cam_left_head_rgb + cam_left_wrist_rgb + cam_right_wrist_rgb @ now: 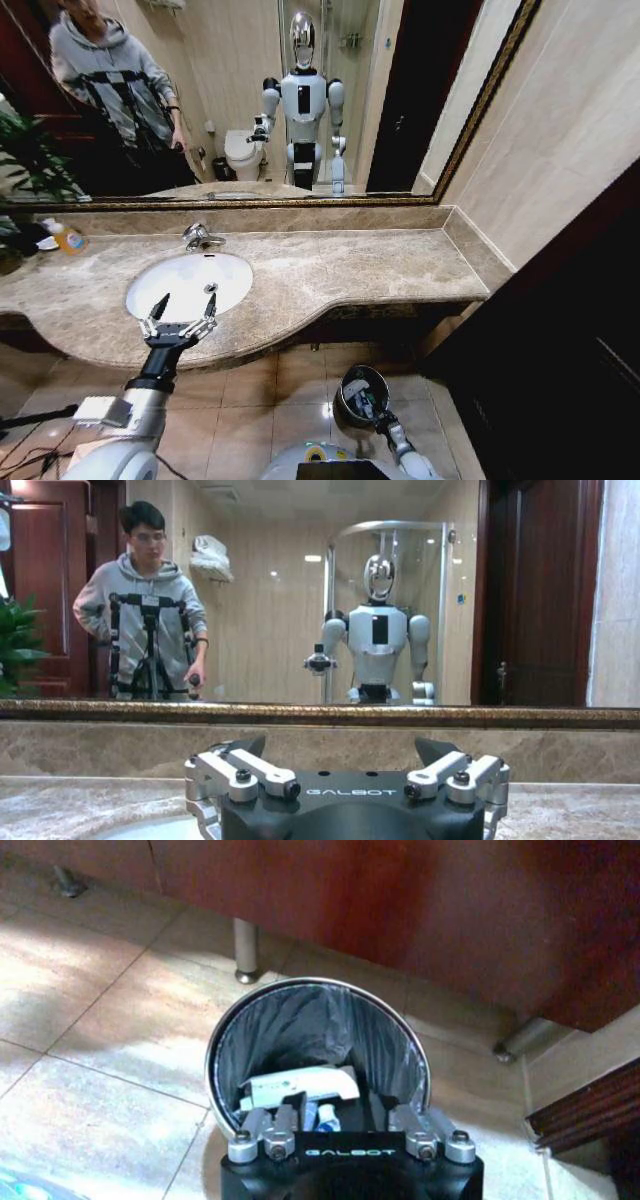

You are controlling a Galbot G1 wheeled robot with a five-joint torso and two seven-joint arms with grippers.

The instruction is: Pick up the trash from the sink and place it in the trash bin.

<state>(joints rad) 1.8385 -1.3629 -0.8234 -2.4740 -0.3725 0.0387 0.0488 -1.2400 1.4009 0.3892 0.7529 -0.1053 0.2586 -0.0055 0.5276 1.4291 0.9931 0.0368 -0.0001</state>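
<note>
My right gripper [350, 1121] hangs over the trash bin [222, 1036], jaws parted and empty, trash [298, 1086] lying inside; I'd lift straight out. Left gripper [182, 312] waits spread-open over the sink [232, 268].

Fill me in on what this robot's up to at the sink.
It is clearing trash from the sink into the trash bin on the floor. The left gripper hovers open over the basin's front edge, holding nothing. The right gripper is open over the bin, where white litter already lies.
</note>
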